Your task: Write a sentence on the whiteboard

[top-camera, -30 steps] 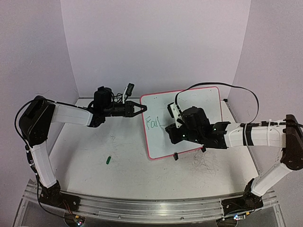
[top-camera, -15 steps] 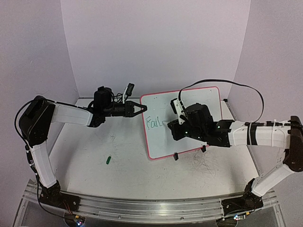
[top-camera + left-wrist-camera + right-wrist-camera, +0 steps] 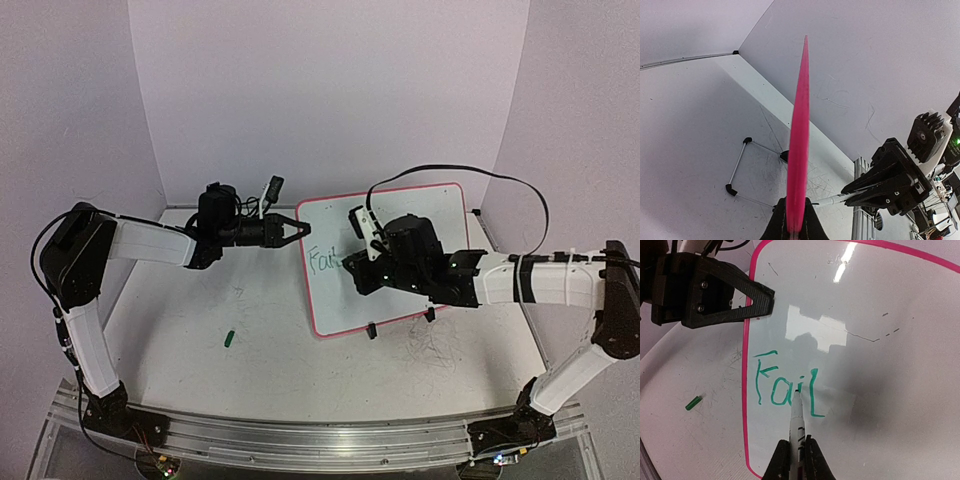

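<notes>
The whiteboard (image 3: 430, 215), white with a pink frame, stands tilted at the back middle of the table. My left gripper (image 3: 300, 229) is shut on its left edge. In the left wrist view the pink edge (image 3: 799, 145) runs up from between my jaws (image 3: 794, 227). Green writing (image 3: 785, 385) reads "Fai" plus an L-shaped stroke. It also shows in the top view (image 3: 322, 262). My right gripper (image 3: 355, 268) is shut on a white marker (image 3: 797, 422), gripped low in the right wrist view (image 3: 796, 462). The marker's tip sits at the "i".
A green marker cap (image 3: 229, 338) lies on the table left of the board; it also shows in the right wrist view (image 3: 693, 402). Black clip feet (image 3: 371, 330) hold the board's near edge. A wire stand (image 3: 737, 167) sits behind the board. A small black object (image 3: 273, 187) is at the back wall.
My right gripper has shifted left with the marker, back over the written letters. The left gripper and the board have not moved.
</notes>
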Robot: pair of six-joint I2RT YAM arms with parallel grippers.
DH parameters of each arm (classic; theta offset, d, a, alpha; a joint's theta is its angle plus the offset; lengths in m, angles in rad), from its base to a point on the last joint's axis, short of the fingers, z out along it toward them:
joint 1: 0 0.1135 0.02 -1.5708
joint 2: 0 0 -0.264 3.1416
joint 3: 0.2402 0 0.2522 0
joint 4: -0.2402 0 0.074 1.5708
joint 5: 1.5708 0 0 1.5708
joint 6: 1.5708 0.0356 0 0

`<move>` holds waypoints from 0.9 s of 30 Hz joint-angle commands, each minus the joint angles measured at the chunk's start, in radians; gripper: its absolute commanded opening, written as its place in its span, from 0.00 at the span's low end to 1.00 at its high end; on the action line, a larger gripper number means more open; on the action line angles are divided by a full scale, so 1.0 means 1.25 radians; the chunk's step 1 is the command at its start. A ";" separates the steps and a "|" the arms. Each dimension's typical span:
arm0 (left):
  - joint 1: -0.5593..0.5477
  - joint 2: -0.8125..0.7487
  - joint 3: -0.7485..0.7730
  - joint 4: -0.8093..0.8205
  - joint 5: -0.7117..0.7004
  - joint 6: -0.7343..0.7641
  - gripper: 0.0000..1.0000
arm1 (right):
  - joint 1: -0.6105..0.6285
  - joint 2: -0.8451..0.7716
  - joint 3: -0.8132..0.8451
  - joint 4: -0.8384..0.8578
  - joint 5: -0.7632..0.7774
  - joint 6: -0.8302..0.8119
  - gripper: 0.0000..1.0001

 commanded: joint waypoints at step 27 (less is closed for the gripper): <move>-0.012 -0.002 0.022 -0.014 -0.001 0.008 0.00 | -0.008 -0.033 0.018 0.025 0.064 0.013 0.00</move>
